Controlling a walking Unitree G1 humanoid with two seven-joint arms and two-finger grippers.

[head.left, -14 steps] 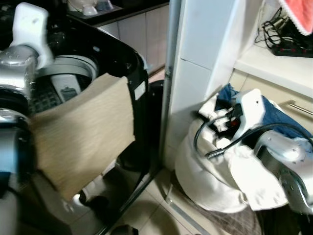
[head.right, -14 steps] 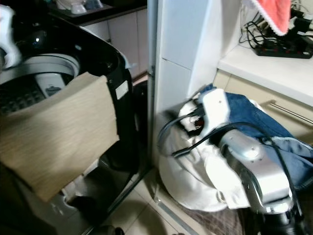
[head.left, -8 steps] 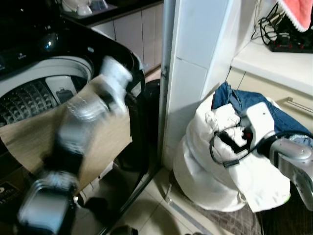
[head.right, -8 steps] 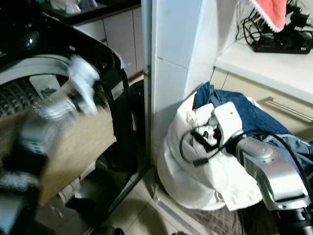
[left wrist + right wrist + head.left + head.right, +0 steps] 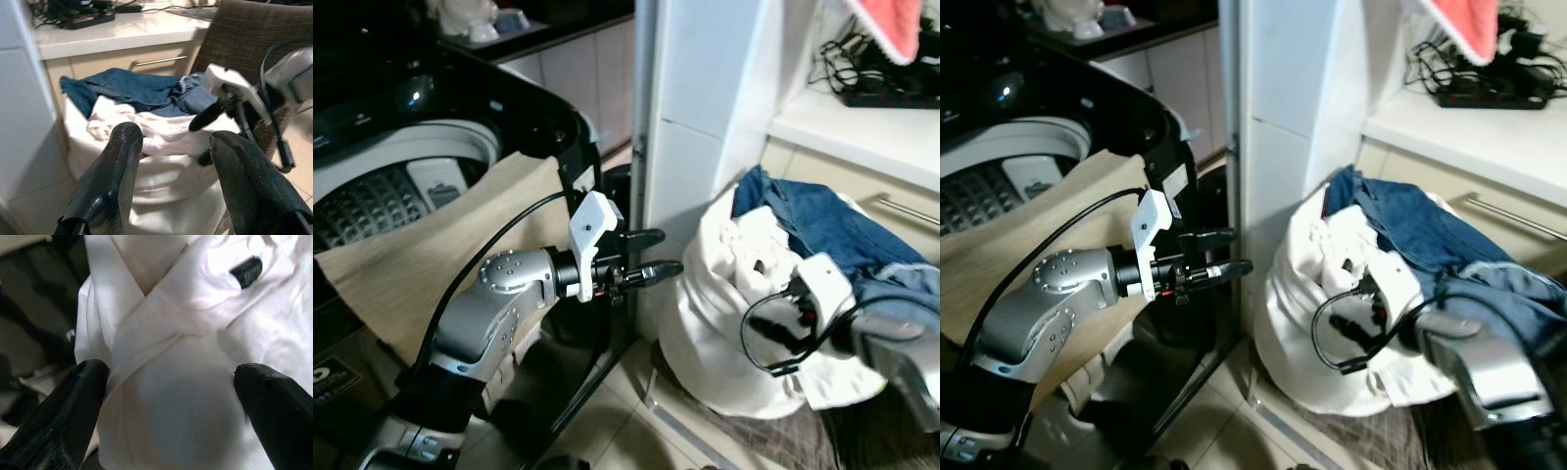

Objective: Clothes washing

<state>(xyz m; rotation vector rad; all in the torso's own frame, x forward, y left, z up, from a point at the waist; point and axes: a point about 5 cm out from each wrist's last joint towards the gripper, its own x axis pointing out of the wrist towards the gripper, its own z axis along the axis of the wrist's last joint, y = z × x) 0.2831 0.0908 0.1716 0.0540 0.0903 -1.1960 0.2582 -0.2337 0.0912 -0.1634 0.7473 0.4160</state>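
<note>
Looking down from the head camera, I see my left gripper point(image 5: 651, 253) held out level between the black top-loading washing machine point(image 5: 460, 108) and the heap of laundry, its two black fingers point(image 5: 110, 181) spread apart and holding nothing. A beige ribbed cloth point(image 5: 406, 264) drapes over the washer's front rim, partly into the open drum. My right gripper point(image 5: 166, 396) sits low against the bulging white laundry bag point(image 5: 724, 333), fingers wide apart with white fabric point(image 5: 195, 333) between them, not pinched. Blue denim jeans point(image 5: 832, 220) lie on top of the bag, beside the white tiled pillar point(image 5: 705, 117). A pink towel point(image 5: 891, 24) hangs above the counter.
</note>
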